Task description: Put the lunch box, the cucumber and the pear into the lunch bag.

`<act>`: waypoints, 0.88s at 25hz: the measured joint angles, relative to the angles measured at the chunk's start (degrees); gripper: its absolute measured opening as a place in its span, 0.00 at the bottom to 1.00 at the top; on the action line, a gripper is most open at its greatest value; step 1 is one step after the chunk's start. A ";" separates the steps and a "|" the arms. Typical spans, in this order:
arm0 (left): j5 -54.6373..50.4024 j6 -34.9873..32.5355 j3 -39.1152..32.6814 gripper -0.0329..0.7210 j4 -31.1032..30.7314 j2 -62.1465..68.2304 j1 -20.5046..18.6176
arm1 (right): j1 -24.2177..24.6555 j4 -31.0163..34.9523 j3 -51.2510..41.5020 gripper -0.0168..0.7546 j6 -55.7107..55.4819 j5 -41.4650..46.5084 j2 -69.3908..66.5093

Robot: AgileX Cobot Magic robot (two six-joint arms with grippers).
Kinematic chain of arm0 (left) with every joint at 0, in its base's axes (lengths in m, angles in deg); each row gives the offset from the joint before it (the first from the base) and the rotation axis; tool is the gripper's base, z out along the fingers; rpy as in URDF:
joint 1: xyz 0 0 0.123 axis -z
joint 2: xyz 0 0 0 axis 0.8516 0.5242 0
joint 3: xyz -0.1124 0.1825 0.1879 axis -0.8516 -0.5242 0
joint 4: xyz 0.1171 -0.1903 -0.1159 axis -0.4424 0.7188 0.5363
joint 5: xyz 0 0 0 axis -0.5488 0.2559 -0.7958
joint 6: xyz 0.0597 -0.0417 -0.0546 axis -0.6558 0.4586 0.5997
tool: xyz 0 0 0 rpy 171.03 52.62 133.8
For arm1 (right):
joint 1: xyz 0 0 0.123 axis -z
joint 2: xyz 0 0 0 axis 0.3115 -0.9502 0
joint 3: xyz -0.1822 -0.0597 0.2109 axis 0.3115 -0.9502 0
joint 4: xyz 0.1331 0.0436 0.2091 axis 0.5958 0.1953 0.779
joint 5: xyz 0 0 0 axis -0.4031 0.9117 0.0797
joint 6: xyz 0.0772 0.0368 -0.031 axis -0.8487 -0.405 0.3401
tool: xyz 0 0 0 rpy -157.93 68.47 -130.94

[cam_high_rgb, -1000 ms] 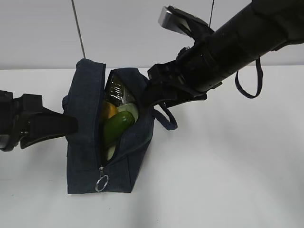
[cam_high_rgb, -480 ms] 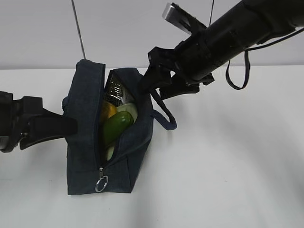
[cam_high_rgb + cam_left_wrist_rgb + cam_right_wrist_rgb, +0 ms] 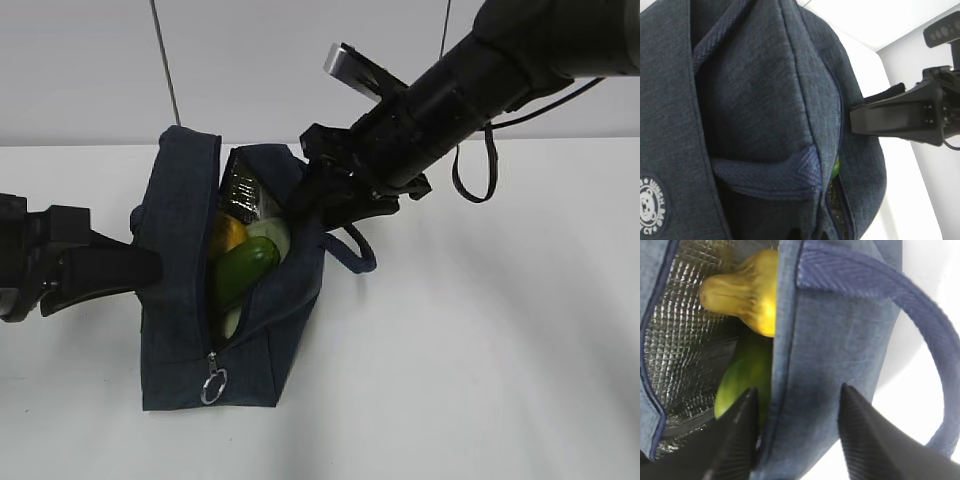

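Our right claw (image 3: 795,435) has its fingers on both sides of the lunch bag (image 3: 180,300) wall, half closed. Our left claw is clenched shut. If we tug, the cucumber (image 3: 240,268) and pear (image 3: 226,232) in the middle could spill.

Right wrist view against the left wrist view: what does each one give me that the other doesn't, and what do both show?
Only the right wrist view: the pear and cucumber inside against the silver lining, the looped strap handle, and the right gripper straddling the bag's side wall, one finger inside, one outside.

Only the left wrist view: the bear logo patch and the right arm's black gripper seen from outside.

Both: the navy lunch bag.
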 joint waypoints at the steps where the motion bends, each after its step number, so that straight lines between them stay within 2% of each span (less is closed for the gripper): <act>1: 0.07 0.00 0.00 0.02 0.00 0.00 0.00 | 0.00 0.00 0.00 0.48 0.00 0.00 -0.07; 7: 0.49 0.00 0.00 0.02 -0.01 0.00 0.00 | 0.00 0.00 0.13 0.14 0.53 0.00 -0.07; 9: 0.54 0.00 0.00 0.02 -0.01 0.00 0.00 | 0.00 0.00 0.13 0.06 0.92 0.00 -0.07; 15: 0.03 0.00 0.71 0.02 -0.01 0.43 0.00 | 0.00 -3.83 0.13 0.03 1.50 -0.10 1.33; 22: -2.14 0.00 4.87 0.02 -0.25 3.00 0.01 | -0.10 -16.57 0.13 0.03 -2.95 0.14 5.48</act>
